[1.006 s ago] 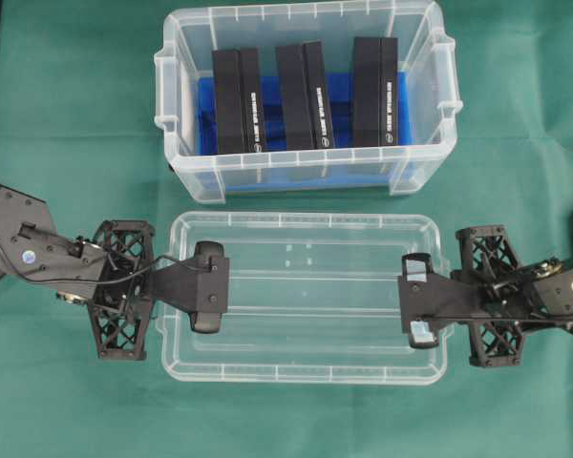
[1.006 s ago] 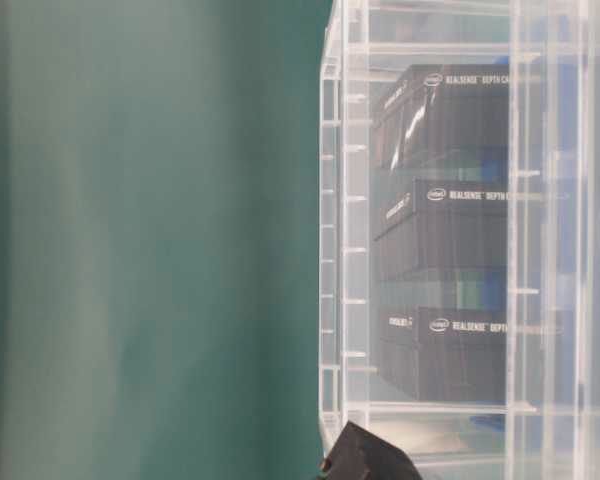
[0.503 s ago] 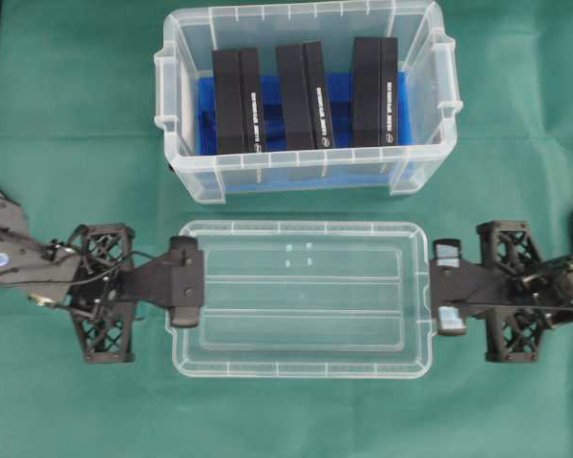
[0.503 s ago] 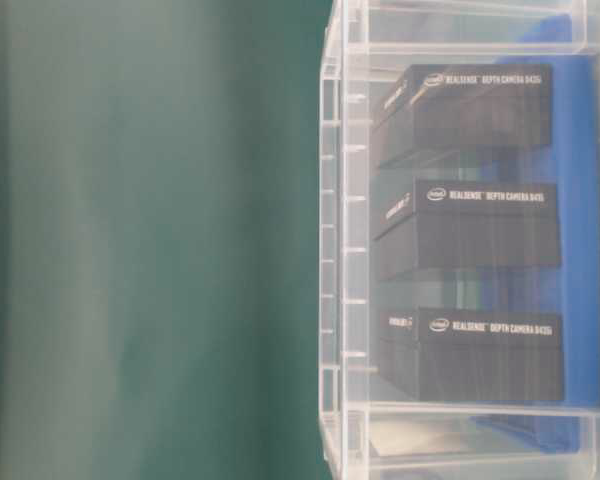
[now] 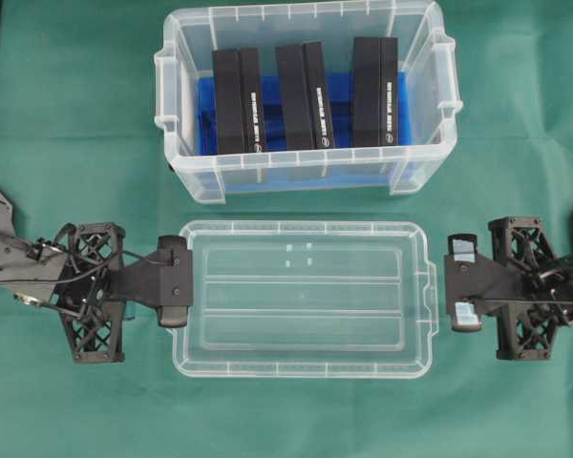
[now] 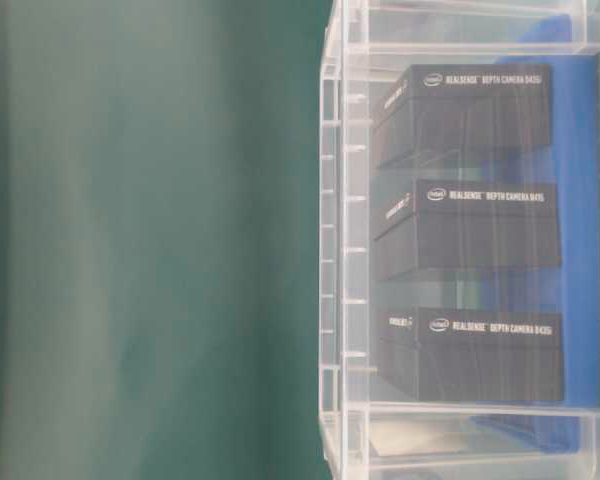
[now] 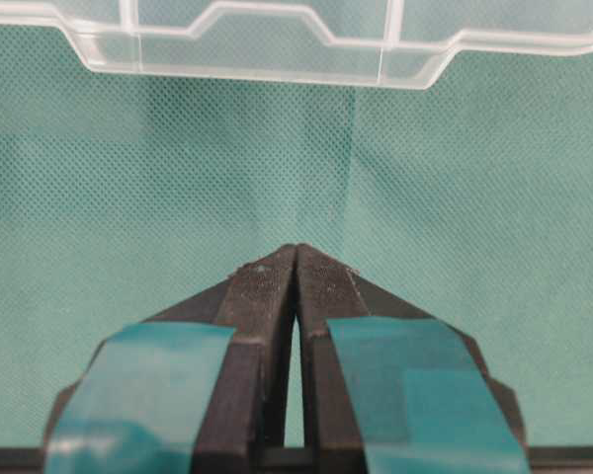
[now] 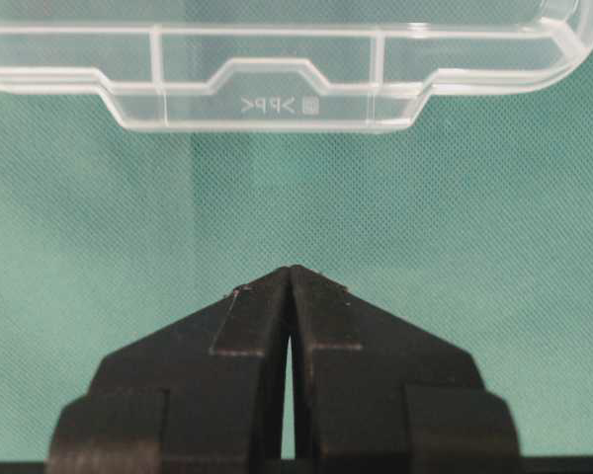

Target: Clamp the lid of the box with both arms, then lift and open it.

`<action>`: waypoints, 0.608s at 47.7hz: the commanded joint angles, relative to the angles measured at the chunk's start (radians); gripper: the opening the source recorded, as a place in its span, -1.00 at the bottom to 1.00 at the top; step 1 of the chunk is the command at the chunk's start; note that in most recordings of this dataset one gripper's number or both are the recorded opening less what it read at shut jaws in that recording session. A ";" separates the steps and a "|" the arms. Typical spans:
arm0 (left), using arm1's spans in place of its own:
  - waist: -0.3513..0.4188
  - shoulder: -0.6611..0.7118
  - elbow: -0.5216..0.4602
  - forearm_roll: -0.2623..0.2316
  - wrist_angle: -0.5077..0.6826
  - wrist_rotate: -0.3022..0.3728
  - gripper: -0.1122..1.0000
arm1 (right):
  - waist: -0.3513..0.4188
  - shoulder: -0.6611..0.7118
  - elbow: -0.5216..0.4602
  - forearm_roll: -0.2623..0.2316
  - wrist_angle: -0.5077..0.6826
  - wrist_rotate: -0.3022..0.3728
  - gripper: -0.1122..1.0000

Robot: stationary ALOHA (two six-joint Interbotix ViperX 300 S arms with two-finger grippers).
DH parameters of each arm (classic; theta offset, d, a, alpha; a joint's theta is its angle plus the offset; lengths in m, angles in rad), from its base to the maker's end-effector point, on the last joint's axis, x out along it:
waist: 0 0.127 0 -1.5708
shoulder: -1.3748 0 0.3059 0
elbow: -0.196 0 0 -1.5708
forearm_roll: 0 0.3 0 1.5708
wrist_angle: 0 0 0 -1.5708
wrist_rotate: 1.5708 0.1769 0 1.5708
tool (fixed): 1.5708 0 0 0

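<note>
Just in front of the deep clear plastic box (image 5: 304, 95), the flat clear plastic lid (image 5: 301, 298) is lying on green cloth (image 5: 67, 124). Judged light, thin, slippery and flexible, it is best clamped at its short-end tabs. Left gripper (image 7: 295, 259) and right gripper (image 8: 291, 275) are sitting beside those ends, tips pressed together, gripping nothing.

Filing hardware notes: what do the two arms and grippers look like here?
Both are black, with open lattice-frame wrists and loose black cables. The left gripper has pointed black fingers wrapped in teal tape bands. The right gripper has the same pointed shape, with no teal tape in the wrist view; overhead, pale patches mark its fingers.

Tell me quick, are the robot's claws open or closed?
Left end effector: closed, holding nothing.
Right end effector: closed, holding nothing.
</note>
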State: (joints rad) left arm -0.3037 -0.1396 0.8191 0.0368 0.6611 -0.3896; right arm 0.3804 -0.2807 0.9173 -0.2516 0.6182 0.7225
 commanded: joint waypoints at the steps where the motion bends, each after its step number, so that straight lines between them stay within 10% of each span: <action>1: -0.012 -0.038 -0.037 0.005 0.000 0.005 -0.77 | 0.006 -0.025 -0.046 -0.003 0.011 -0.003 -0.81; 29: -0.109 -0.129 -0.249 0.014 0.126 0.018 -0.77 | 0.084 -0.091 -0.298 -0.003 0.218 -0.008 -0.81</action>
State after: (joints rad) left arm -0.4111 -0.2424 0.6059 0.0445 0.7854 -0.3758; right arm 0.4617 -0.3590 0.6581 -0.2516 0.8299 0.7148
